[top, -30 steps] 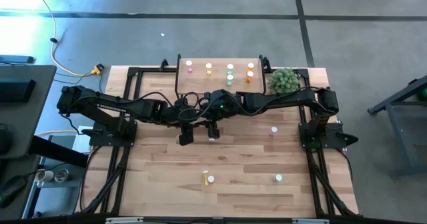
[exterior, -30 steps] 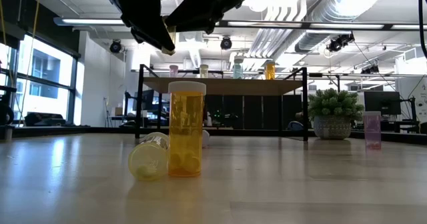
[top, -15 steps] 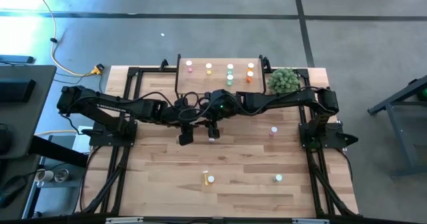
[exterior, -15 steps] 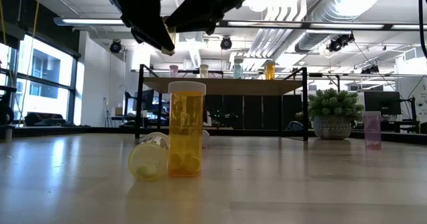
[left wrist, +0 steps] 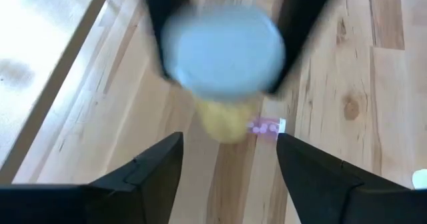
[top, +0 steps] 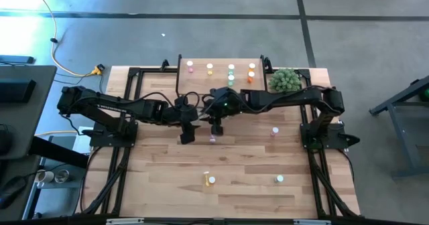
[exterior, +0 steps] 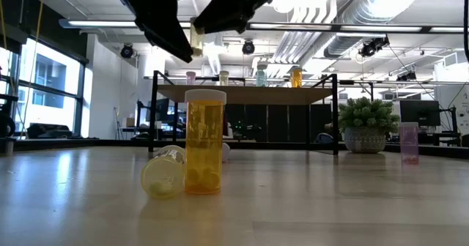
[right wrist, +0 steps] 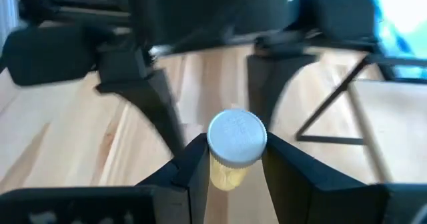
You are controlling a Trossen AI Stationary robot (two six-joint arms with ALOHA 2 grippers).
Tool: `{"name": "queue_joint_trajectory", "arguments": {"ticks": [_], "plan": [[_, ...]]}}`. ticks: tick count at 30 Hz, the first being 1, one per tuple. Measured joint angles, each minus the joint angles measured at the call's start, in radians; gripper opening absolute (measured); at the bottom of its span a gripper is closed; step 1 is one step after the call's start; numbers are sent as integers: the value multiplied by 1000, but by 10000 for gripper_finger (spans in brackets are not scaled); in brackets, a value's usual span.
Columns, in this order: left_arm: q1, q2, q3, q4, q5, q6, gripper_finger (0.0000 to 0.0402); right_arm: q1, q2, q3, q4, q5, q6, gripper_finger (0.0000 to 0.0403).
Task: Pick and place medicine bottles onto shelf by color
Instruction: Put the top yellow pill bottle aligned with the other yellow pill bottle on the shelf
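right gripper clamping yellow bottle mid-table | left gripper gaping wide, holding nothing, just beside

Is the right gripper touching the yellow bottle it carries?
Touching. The right wrist view shows the right gripper with both fingers pressed against the yellow bottle.

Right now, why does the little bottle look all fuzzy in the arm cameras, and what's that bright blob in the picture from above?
Left wrist view: the white-capped yellow medicine bottle is smeared by blur, though the wooden tabletop stays sharp. Right wrist view: the bottle is crisp, but the background is fuzzy. High view: glare whitens the floor at the left edge.
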Motion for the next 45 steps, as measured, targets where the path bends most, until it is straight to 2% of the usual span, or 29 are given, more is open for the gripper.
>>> {"name": "queue_joint_trajectory", "arguments": {"ticks": [6, 18, 29, 33, 39, 45], "plan": [[15, -17, 1, -26, 4, 0, 235, -27, -68, 0, -53, 98, -5, 116], [81, -86, 1, -36, 4, 53, 232, -148, -200, 0, -37, 105, -1, 116], [130, -212, 1, -35, 0, 112, 231, -264, -339, 2, 29, 105, -4, 116], [130, -257, 1, -38, -34, 117, 232, -295, -322, -29, 60, 104, 5, 116], [127, -335, 0, -49, -83, 139, 230, -334, -230, -202, 292, 87, 107, 116], [130, -386, 0, -48, -128, 139, 230, -333, -136, -193, 294, 86, 127, 116]]}}
